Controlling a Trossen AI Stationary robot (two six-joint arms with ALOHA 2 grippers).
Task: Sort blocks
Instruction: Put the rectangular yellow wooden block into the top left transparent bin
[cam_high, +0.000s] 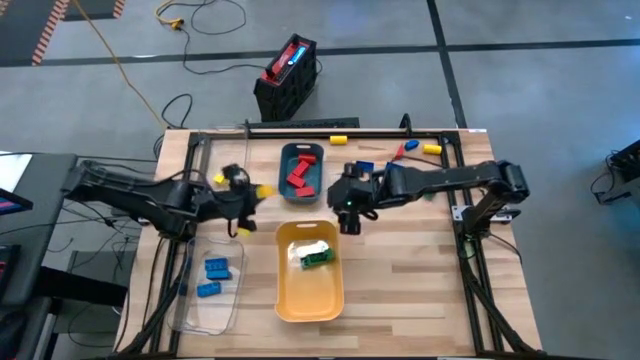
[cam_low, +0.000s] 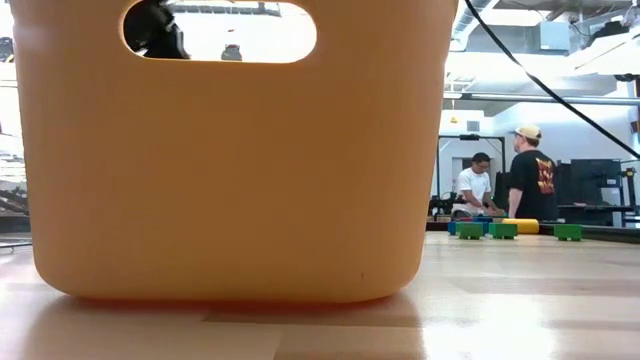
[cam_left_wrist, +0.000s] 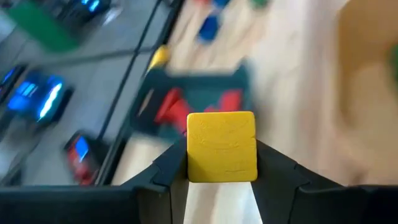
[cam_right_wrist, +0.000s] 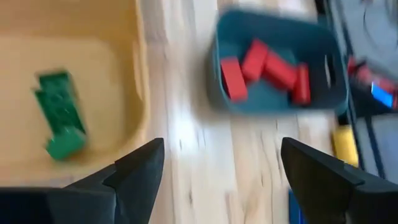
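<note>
Two arms are over the table (cam_high: 420, 280) on my feeds. My left gripper (cam_left_wrist: 222, 180) has its jaws closed on a yellow block (cam_left_wrist: 222, 147), pinched flat on both sides; from overhead that gripper (cam_high: 243, 205) hangs over the table just left of the teal tray (cam_high: 283, 160), near the clear tray's far end. My right gripper (cam_right_wrist: 217, 180) has its jaws spread wide with nothing between them; overhead it (cam_high: 350, 205) sits just right of the teal tray and above the yellow tray's upper right corner.

Several red blocks (cam_high: 301, 172) lie in the teal tray; I count about four through the right wrist camera (cam_right_wrist: 267, 70). Several green blocks rest in the yellow tray (cam_high: 310, 300), seen also from the right wrist (cam_right_wrist: 59, 121). Three blue blocks (cam_high: 214, 277) lie in the clear tray (cam_high: 190, 310).

Loose blocks remain near the table's far edge: a yellow one (cam_high: 338, 139) and another yellow one (cam_high: 432, 148) by the right corner, with a blue one (cam_high: 364, 167) close to my right arm.

From table height the yellow tray's wall (cam_low: 230, 180) fills most of my view; past it I see a few green blocks (cam_low: 503, 230) on the table and two people (cam_low: 505, 180) standing in the room behind.

A red-and-black box (cam_high: 287, 75) sits on the floor beyond the table.
</note>
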